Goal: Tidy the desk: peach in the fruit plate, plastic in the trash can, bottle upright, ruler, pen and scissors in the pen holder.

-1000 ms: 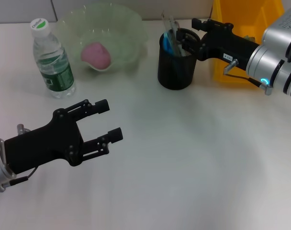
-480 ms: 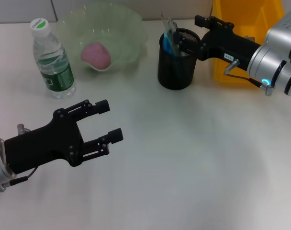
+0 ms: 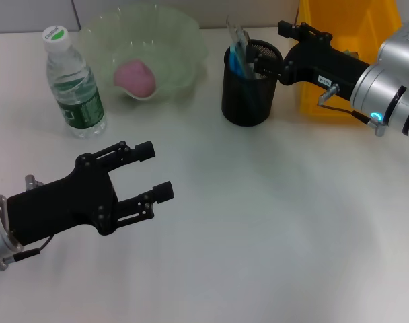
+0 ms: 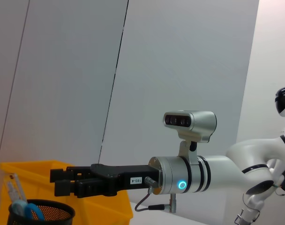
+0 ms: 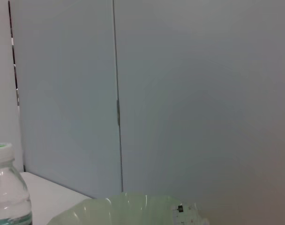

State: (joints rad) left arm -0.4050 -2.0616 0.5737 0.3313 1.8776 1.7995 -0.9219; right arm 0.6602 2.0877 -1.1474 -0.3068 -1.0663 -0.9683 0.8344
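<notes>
Black mesh pen holder [image 3: 247,84] holds blue-handled scissors; right gripper [image 3: 277,48] fingers open.

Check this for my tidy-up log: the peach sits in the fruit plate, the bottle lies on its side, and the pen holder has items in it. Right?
One thing is wrong: the bottle stands upright, cap up, beside the fruit plate, as the head view shows. The peach is in the plate, and the pen holder does hold items.

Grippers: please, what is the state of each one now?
Left gripper: open, holding nothing, over the table.
Right gripper: by the pen holder; open.
</notes>
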